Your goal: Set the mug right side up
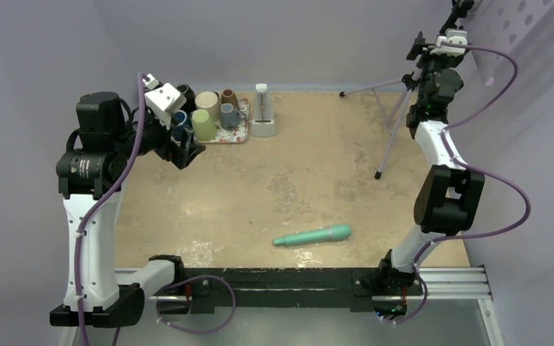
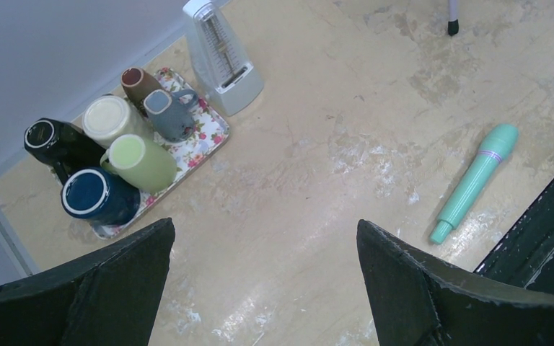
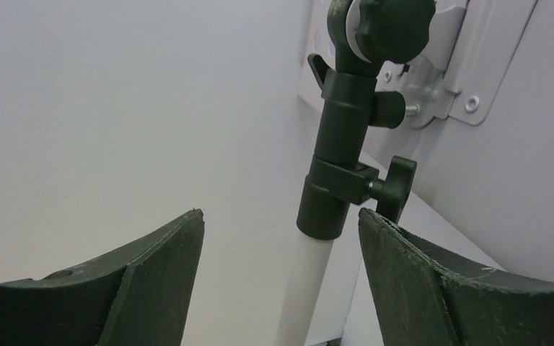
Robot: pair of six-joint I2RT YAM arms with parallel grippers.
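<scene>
Left claw [image 2: 263, 241], wide and empty, seems at the approach step; next it must reach the mugs [image 2: 141, 160] at upper left and grip one.

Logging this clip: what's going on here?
Nothing is held yet. The left pincer hangs open above the table, looking down at a tray of mugs in the far left corner. The right pincer is open too, raised beside a stand, away from the work. I can't tell which mug is upside down.
</scene>
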